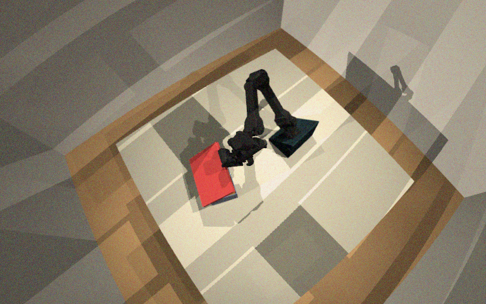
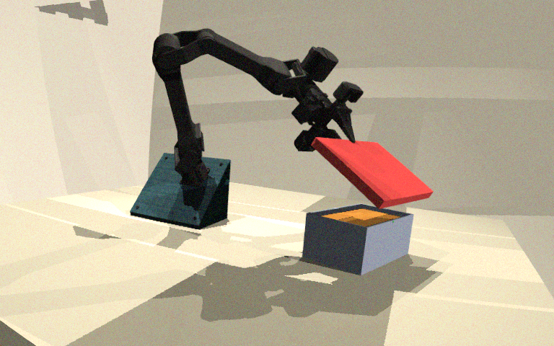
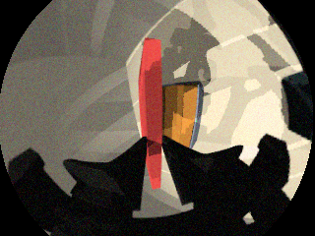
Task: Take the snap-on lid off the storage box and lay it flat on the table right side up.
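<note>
The red lid (image 1: 212, 175) (image 2: 377, 169) (image 3: 152, 93) is clear of the box in the exterior view and hangs above it. It is tilted, its edge at the gripper high and its far edge low, with its outer face up. My gripper (image 2: 351, 141) (image 3: 154, 138) is shut on the lid's raised edge. The grey-blue storage box (image 1: 233, 196) (image 2: 335, 240) (image 3: 199, 113) stands upright on the table, open at the top, with an orange inside. In the top view the lid covers most of the box.
The arm's dark teal wedge base (image 1: 302, 134) (image 2: 157, 193) stands on the pale table mat (image 1: 343, 179), off to one side of the box. A brown border (image 1: 118, 236) surrounds the mat. Patchy shadows fall over the mat and walls.
</note>
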### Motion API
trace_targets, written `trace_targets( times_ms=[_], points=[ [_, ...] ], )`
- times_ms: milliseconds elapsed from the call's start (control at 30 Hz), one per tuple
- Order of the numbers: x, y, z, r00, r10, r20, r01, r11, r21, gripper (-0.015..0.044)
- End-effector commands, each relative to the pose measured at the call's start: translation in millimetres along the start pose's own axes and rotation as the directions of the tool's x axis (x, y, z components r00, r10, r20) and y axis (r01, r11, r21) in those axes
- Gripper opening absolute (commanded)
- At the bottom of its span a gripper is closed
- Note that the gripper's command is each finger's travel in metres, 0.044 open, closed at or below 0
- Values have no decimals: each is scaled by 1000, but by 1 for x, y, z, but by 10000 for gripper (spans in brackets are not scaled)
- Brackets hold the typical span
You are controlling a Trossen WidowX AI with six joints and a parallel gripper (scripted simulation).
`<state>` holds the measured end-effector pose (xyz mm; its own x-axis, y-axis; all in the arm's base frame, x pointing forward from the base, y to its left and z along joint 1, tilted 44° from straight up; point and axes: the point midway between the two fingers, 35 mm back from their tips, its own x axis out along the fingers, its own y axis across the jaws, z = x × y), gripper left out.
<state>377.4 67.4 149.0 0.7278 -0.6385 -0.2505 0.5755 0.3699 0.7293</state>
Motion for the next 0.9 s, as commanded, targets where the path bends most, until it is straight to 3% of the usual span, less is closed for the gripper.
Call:
trace_targets(
  times_ms=[0, 867],
  points=[
    [-7, 10, 1, 1000, 13, -1, -13, 1000, 19, 0],
    [-10, 7, 31, 1000, 13, -1, -13, 1000, 18, 0]
  ],
)
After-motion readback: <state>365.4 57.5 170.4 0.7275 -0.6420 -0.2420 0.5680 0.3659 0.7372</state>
